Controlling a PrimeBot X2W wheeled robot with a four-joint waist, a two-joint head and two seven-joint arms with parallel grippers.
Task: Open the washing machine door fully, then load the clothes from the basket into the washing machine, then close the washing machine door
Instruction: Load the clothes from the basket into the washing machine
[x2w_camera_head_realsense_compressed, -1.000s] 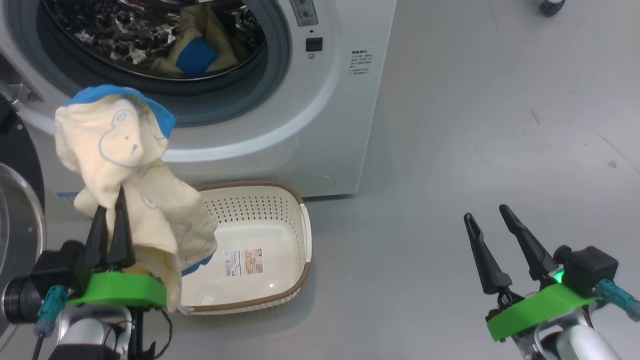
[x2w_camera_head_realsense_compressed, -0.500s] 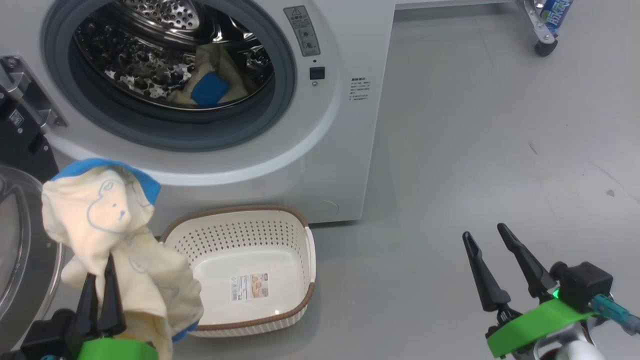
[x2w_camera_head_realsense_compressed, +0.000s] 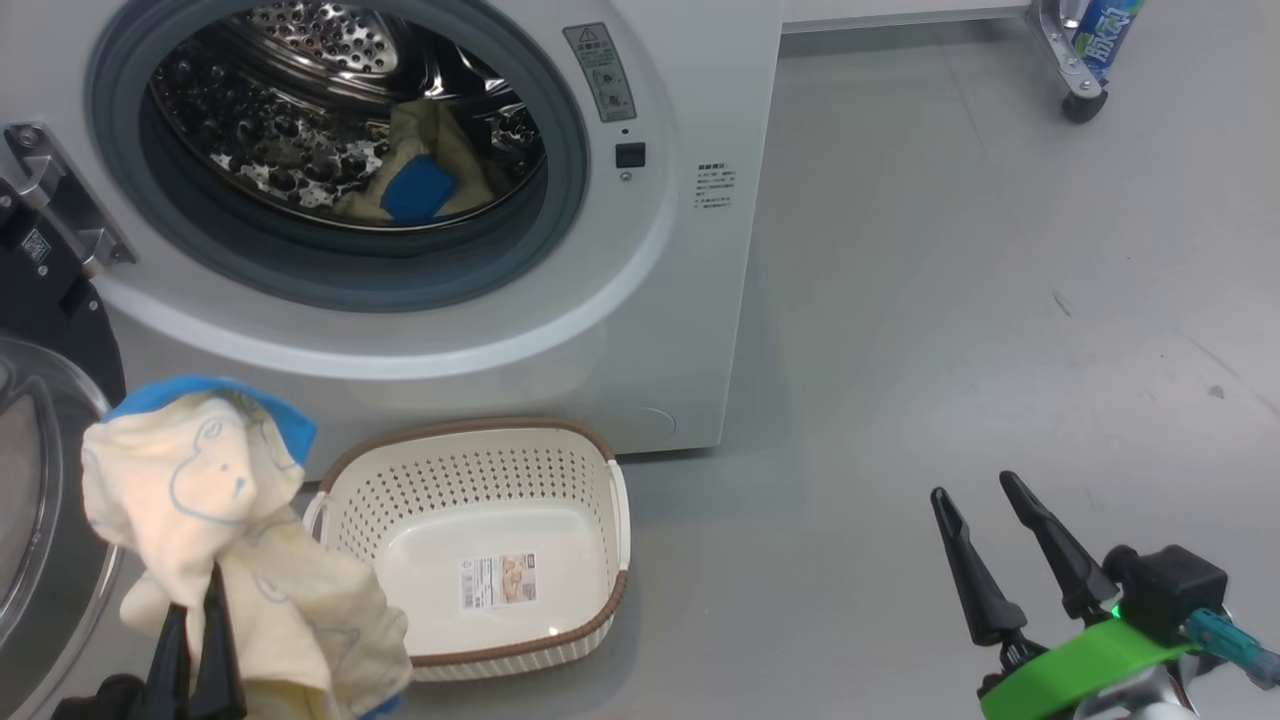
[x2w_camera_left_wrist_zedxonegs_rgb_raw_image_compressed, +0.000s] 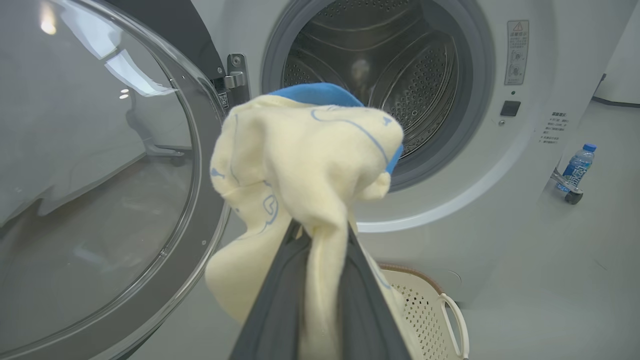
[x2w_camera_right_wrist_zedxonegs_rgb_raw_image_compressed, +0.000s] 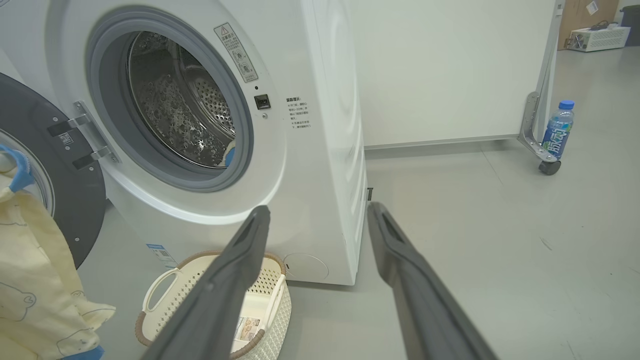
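Down at the lower left the left gripper (x2w_camera_head_realsense_compressed: 197, 600) pinches a cream garment (x2w_camera_head_realsense_compressed: 190, 490), held up beside the wide-open door (x2w_camera_left_wrist_zedxonegs_rgb_raw_image_compressed: 100, 175) and short of the drum (x2w_camera_head_realsense_compressed: 300, 60) where a second garment (x2w_camera_head_realsense_compressed: 420, 185) already lies, the basket (x2w_camera_head_realsense_compressed: 470, 470) looks empty, the right gripper (x2w_camera_head_realsense_compressed: 972, 487) gapes idle, only this drop and the door closing left

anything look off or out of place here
Only the bottle standing by a caster, right of the washer, looks out of place. Nothing spilled: basket upright and empty, one garment in the drum, another gripped in the left pincer.
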